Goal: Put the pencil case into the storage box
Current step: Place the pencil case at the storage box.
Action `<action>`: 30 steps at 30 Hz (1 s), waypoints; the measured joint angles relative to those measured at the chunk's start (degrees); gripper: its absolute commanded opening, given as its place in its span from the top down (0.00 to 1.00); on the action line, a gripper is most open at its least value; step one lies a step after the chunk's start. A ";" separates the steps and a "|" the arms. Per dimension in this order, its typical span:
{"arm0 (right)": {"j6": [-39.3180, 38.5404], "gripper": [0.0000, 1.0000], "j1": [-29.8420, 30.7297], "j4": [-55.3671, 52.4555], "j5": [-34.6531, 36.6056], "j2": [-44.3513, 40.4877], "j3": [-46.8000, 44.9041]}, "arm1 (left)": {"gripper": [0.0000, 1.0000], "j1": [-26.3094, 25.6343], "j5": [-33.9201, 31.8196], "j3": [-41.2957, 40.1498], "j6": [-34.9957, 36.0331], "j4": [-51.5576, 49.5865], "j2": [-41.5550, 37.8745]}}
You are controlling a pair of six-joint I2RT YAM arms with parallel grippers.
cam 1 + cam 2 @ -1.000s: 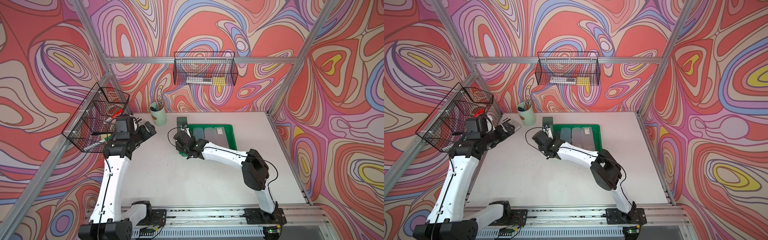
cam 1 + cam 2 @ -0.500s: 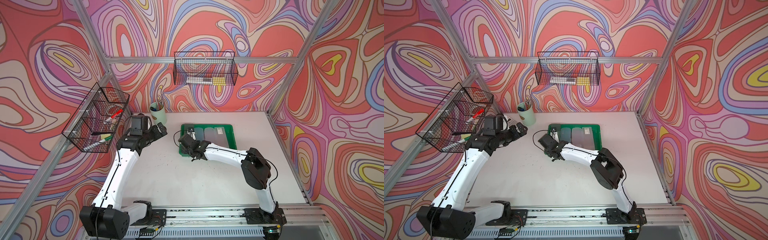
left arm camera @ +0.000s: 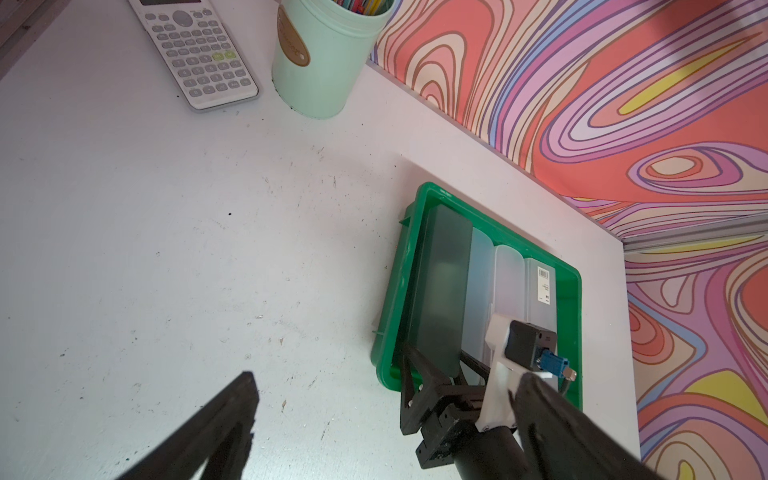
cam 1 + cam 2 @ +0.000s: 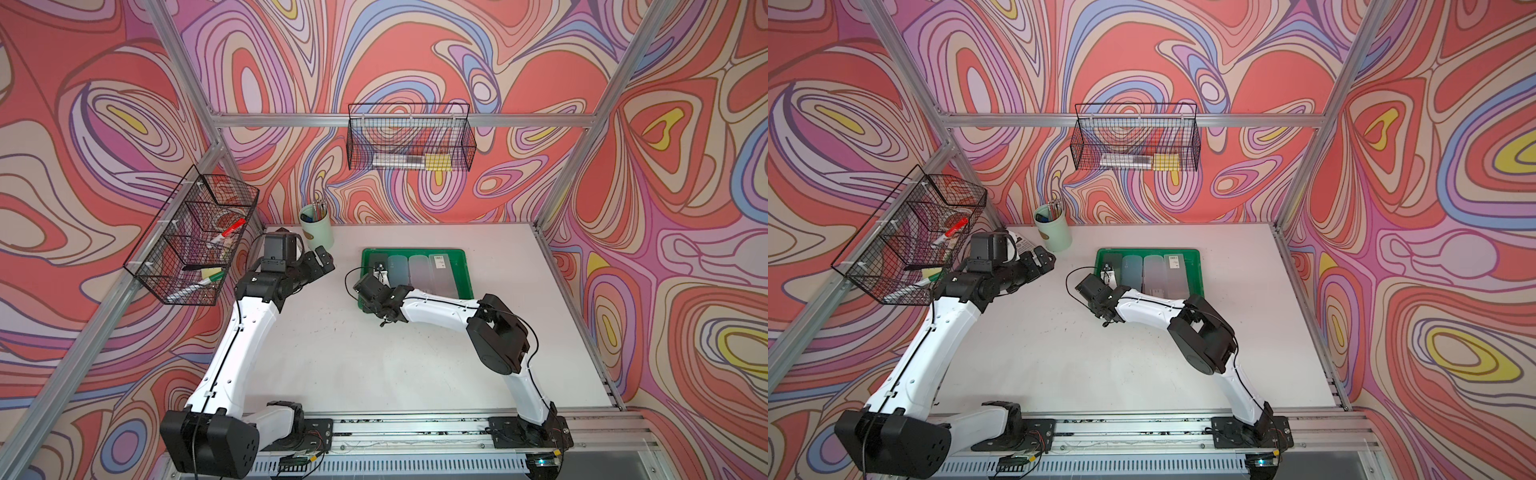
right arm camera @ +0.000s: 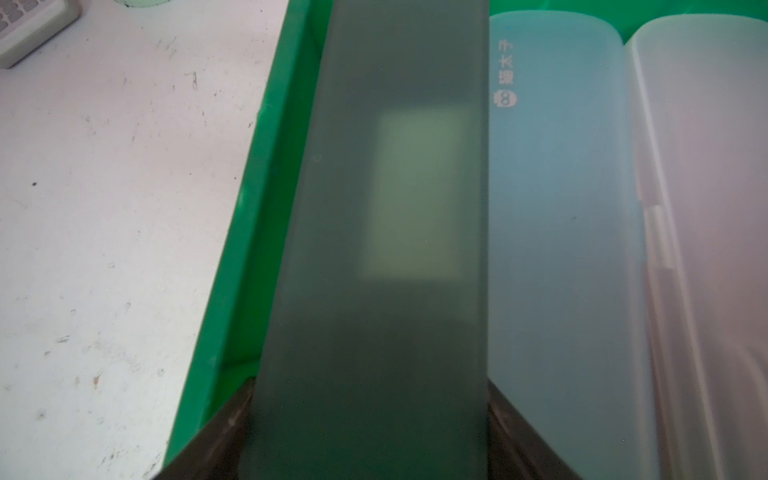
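The dark grey pencil case (image 5: 395, 249) lies lengthwise inside the green storage box (image 5: 257, 166), along its left wall, beside a pale blue case (image 5: 552, 208). My right gripper (image 5: 370, 399) is shut on the near end of the pencil case, one finger on each long side. In both top views the right gripper (image 4: 376, 286) sits at the box's (image 4: 415, 251) near left corner, and its wrist hides most of the pencil case (image 4: 375, 257). My left gripper (image 3: 386, 382) is open and empty, hovering over bare table to the left of the box (image 3: 397, 291).
Three translucent cases (image 4: 419, 270) fill the remainder of the box. A mint pen cup (image 4: 316, 228) and a calculator (image 3: 195, 54) stand at the back left. Black wire baskets hang on the left wall (image 4: 195, 237) and the back wall (image 4: 409, 141).
My right gripper has carried the pencil case from left of the box's rim down into the box. My left arm has swung from beside the left basket toward the middle.
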 measured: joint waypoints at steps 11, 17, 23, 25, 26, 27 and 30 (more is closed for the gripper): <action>-1.20 0.10 -0.31 0.07 -1.55 0.33 0.87 | 0.01 0.00 -0.02 -0.85 0.04 0.92 0.13; -2.43 0.14 -0.74 0.87 -1.90 -2.34 0.44 | 0.01 0.00 -0.42 -0.98 0.24 0.94 0.13; -3.34 0.16 -5.05 5.25 -5.75 -8.74 -0.66 | 0.01 0.00 -0.61 -3.15 1.01 2.49 0.11; -3.69 0.12 -6.93 6.99 -6.58 -9.97 -1.09 | 0.01 0.00 -0.74 -4.94 1.77 3.37 0.07; -3.87 0.09 -7.87 8.17 -6.82 -10.60 -1.95 | 0.01 0.00 -0.94 -5.97 2.27 3.74 0.00; -3.96 0.07 -8.72 9.33 -6.84 -11.37 -3.30 | 0.01 0.00 -1.16 -6.99 2.91 4.20 -0.20; -4.37 0.04 -10.36 11.32 -5.81 -14.16 -9.07 | 0.01 0.00 -2.78 -10.34 5.03 5.60 -1.66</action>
